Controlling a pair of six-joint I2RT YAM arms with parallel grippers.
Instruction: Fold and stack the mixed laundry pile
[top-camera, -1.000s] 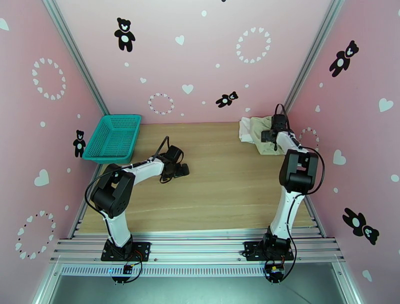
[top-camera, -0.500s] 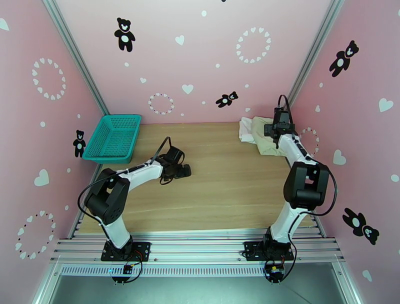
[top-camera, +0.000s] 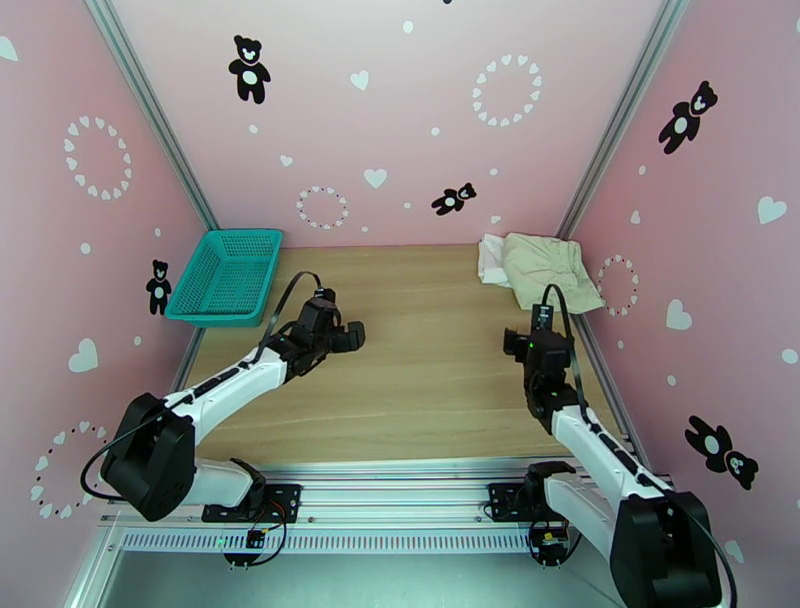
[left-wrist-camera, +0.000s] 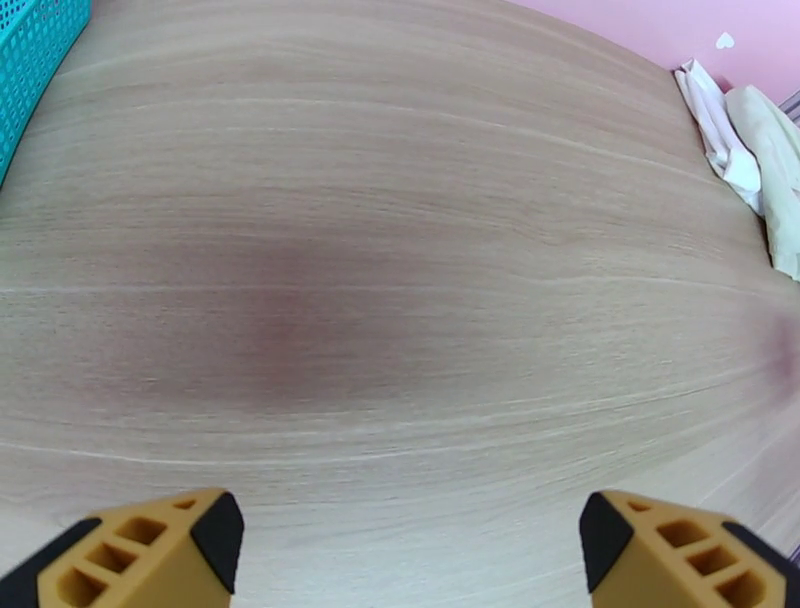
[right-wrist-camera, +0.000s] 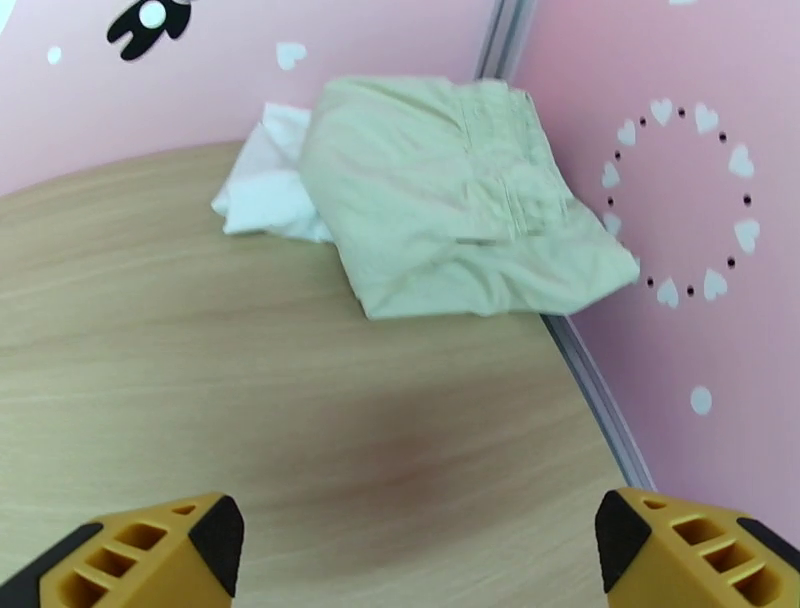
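Observation:
The mixed laundry pile lies in the table's far right corner. A folded cream-beige garment (top-camera: 545, 265) (right-wrist-camera: 460, 215) rests on top of a white T-shirt (top-camera: 489, 259) (right-wrist-camera: 262, 192), whose left edge sticks out from under it. In the left wrist view the white T-shirt (left-wrist-camera: 722, 135) and the cream-beige garment (left-wrist-camera: 778, 165) sit at the right edge. My right gripper (top-camera: 530, 343) (right-wrist-camera: 410, 560) is open and empty, well short of the pile on the near side. Over the bare left-middle of the table, my left gripper (top-camera: 348, 336) (left-wrist-camera: 410, 560) is open and empty too.
A teal mesh basket (top-camera: 228, 275) (left-wrist-camera: 30, 55) stands at the far left corner of the wooden table (top-camera: 430, 370). Pink walls with aluminium posts close in the back and both sides. A metal rail runs along the near edge at the arm bases.
My right arm has drawn back from the pile toward the near side, leaving the cream-beige garment lying on the white T-shirt. My left arm has stretched out lower, its gripper shifting slightly left.

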